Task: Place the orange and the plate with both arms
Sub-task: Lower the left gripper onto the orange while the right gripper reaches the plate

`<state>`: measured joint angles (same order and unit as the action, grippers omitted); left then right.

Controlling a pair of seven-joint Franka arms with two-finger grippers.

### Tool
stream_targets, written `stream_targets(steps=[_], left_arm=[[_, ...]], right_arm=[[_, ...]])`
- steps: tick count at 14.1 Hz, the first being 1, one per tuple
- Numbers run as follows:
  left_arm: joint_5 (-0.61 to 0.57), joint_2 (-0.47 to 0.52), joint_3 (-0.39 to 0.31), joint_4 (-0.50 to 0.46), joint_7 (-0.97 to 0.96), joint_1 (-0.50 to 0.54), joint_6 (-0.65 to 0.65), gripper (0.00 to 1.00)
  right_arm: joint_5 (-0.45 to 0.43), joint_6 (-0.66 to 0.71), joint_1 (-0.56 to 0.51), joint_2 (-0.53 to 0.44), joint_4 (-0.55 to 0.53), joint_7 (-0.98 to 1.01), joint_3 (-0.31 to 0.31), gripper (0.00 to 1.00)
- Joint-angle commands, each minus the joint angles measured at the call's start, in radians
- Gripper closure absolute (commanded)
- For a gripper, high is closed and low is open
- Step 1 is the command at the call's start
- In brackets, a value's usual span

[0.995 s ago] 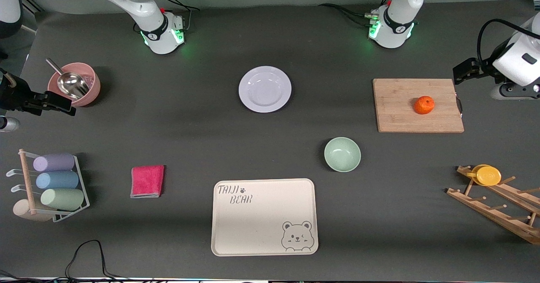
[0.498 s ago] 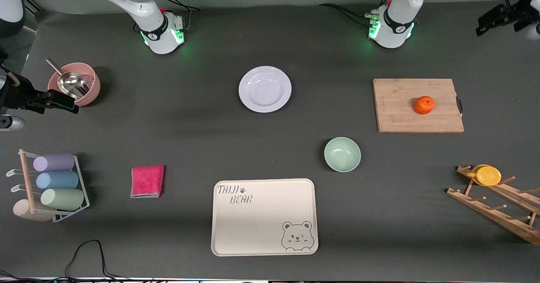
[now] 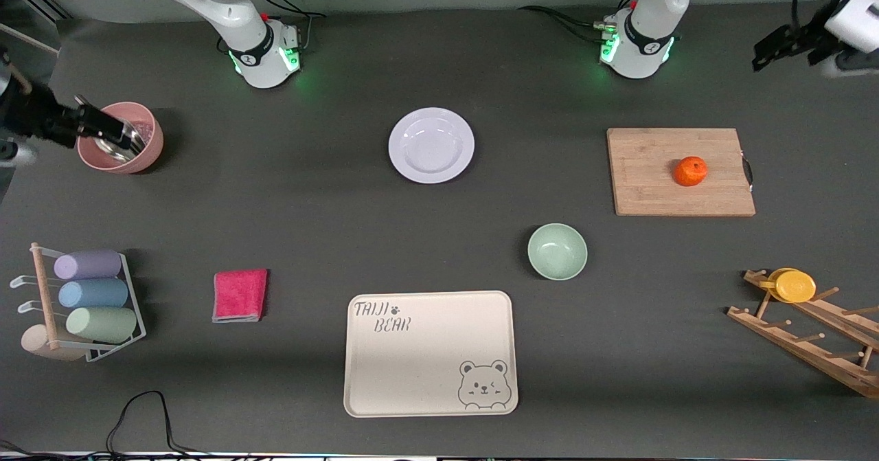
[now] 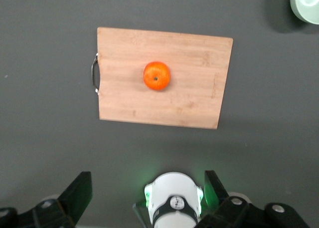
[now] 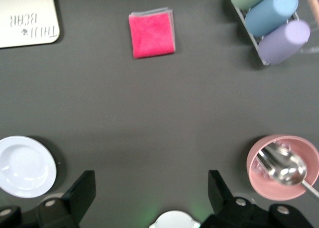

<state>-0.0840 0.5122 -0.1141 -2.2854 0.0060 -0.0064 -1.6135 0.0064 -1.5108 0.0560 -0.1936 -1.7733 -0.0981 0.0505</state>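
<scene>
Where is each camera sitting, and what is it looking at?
Front view: high up across the table, facing both arm bases; it sees the plate, the orange on the cutting board, and both end effectors near the edges.
Left wrist view: on the left arm, looking down past the open left end effector at the orange.
Right wrist view: on the right arm, looking down past the open right end effector at the plate and pink bowl.
Front and left wrist views share the orange.
</scene>
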Motion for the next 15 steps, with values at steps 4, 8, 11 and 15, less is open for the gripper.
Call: stream_targets(steps=[4, 8, 11, 15], left_arm=[[-0.014, -0.136, -0.009, -0.267, 0.011, 0.037, -0.412, 0.0], [-0.013, -0.365, -0.01, -0.279, 0.011, 0.055, -0.636, 0.0], [-0.005, -0.466, -0.01, -0.351, 0.009, 0.065, -0.83, 0.0], [0.0, -0.555, -0.01, -0.364, 0.006, 0.063, -0.928, 0.0]], right_arm=[[0.001, -0.098, 0.097, -0.293, -0.328, -0.124, 0.0, 0.0], [0.066, -0.086, 0.096, -0.294, -0.351, -0.111, 0.012, 0.0], [0.147, -0.091, 0.097, -0.296, -0.406, -0.043, 0.066, 0.0], [0.268, -0.12, 0.097, -0.287, -0.478, 0.056, 0.095, 0.0]])
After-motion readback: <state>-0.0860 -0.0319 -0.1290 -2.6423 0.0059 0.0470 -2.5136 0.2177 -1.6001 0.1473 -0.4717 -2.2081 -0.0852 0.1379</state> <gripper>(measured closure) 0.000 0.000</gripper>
